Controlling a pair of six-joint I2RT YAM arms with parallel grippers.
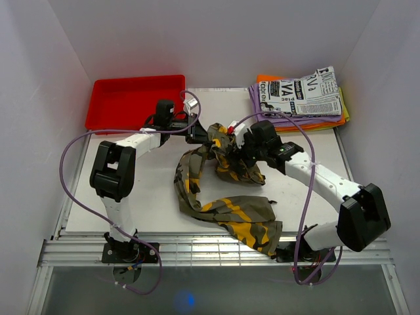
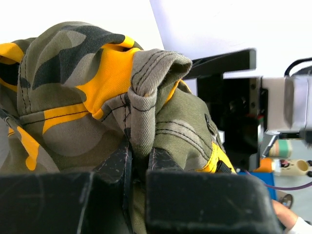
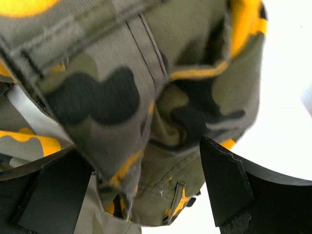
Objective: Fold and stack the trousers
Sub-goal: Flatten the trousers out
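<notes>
In the top view the fingers of both tools are buried in cloth. The black left tool (image 1: 197, 131) and black right tool (image 1: 237, 147) meet over a raised bunch of the soft cloth trousers (image 1: 223, 190) in olive green, black and yellow-orange camouflage print. The right wrist view is slightly blurred and almost filled with fabric, but white table shows at the right. The left wrist view is cut off by the tool's own black body along the bottom.

The left tool (image 2: 139, 163) is clamped tight on a narrow stitched fold of the trousers (image 2: 92, 97), which stands up just beyond its fingers. The right tool (image 3: 146, 153) is partly closed on a thick bunch of the trousers (image 3: 122, 97); the cloth fills the gap and touches both fingers.

The trousers lie on the middle of the white table (image 1: 151, 197). One end is gathered between the tools, and the rest trails in a curve toward the near edge, where its tip overhangs near the right arm's base. A shallow red plastic tray (image 1: 131, 98) sits at the far left corner. A stack of folded garments (image 1: 305, 97), white newspaper-print above purple and orange, fills the far right corner. Bare table shows along the left side and at the right edge.
</notes>
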